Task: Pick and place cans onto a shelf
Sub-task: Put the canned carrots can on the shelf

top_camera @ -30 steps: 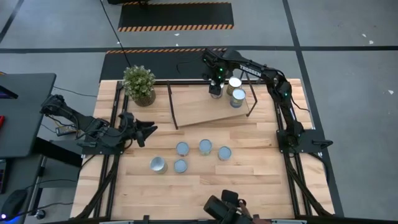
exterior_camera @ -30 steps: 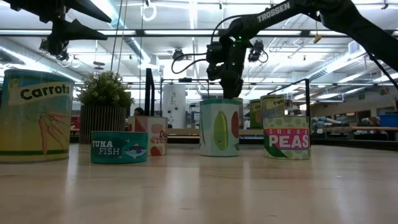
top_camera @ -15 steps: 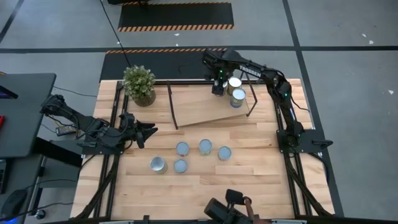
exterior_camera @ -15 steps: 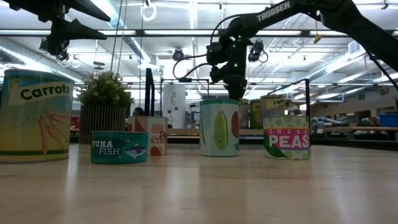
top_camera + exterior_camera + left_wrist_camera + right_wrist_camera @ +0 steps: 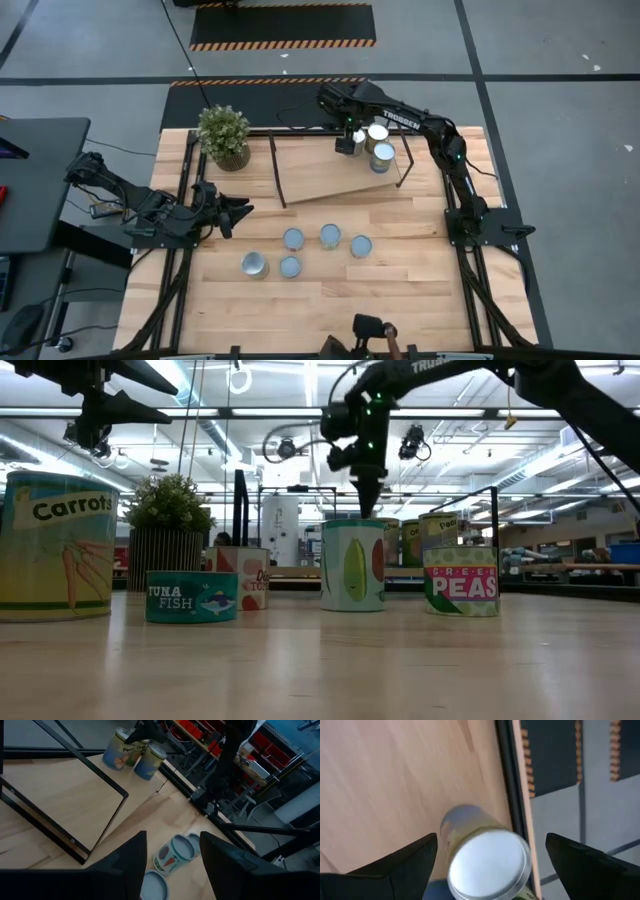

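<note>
Up at the shelf's (image 5: 330, 165) far right corner, the right pincer (image 5: 352, 137) hangs just above a can (image 5: 487, 855), fingers spread wide and clear of it, holding nothing. Two more cans (image 5: 380, 146) stand beside it on the shelf. Five cans (image 5: 305, 250) sit on the tabletop (image 5: 420, 290). The left pincer (image 5: 240, 207) waits empty and open near the plant (image 5: 224, 135).

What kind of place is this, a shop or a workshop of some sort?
Most likely a robotics lab or industrial workshop, not a shop. The wooden table stands on a grey floor marked with hazard-striped mats, the room behind has bright strip lights and racks of equipment, and food cans and a small shelf serve as practice props.
</note>
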### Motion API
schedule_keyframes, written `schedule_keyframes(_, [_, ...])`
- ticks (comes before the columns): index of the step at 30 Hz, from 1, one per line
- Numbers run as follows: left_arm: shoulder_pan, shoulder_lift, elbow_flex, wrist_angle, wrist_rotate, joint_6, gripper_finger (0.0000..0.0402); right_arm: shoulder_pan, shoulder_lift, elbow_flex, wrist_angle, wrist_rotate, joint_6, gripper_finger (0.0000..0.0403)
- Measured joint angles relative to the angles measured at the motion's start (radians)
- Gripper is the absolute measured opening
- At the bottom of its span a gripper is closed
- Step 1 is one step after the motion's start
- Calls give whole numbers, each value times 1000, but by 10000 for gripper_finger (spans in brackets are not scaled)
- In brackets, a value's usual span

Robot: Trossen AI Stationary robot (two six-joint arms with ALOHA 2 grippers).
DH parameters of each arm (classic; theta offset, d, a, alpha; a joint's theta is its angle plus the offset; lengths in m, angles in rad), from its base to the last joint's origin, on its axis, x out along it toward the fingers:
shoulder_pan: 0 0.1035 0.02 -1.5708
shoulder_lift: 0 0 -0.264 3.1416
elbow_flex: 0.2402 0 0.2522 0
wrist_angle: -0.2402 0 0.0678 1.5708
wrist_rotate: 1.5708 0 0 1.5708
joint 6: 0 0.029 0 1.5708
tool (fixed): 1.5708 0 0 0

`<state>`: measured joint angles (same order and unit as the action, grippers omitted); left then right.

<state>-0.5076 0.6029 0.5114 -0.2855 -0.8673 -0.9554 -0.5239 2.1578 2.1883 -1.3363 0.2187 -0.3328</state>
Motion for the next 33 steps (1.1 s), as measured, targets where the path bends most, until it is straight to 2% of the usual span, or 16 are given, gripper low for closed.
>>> schedule_keyframes(2, [0, 0, 0, 0, 0, 0, 188, 22, 0, 33, -3, -10, 17, 380])
schedule_keyframes(5, [0, -1, 0, -1, 4, 25, 188, 69, -3, 70, 3, -84, 72, 380])
schedule_keyframes(9, [0, -4, 0, -2, 99, 77, 187, 168, -3, 72, 10, -142, 131, 380])
schedule_keyframes(12, [0, -2, 0, -14, 244, 69, 187, 260, -3, 72, 18, -141, 160, 380])
schedule_keyframes(18, [-1, -1, 1, -160, 625, -33, 187, 438, -3, 72, 40, -99, 306, 380])
schedule_keyframes(20, [-11, -1, 1, -198, 710, -55, 187, 491, -3, 72, 42, -98, 382, 380])
schedule_keyframes(22, [-32, -1, 1, -226, 752, -60, 187, 544, -3, 72, 42, -87, 454, 380])
schedule_keyframes(25, [-63, -1, 1, -324, 755, -84, 187, 624, -3, 72, 41, -66, 561, 380])
schedule_keyframes(30, [-80, 6, 1, -551, 622, -220, 187, 736, -3, 72, 63, -4, 684, 380])
schedule_keyframes(33, [-79, 41, -8, -583, 583, -243, 187, 784, -3, 72, 106, 34, 707, 380])
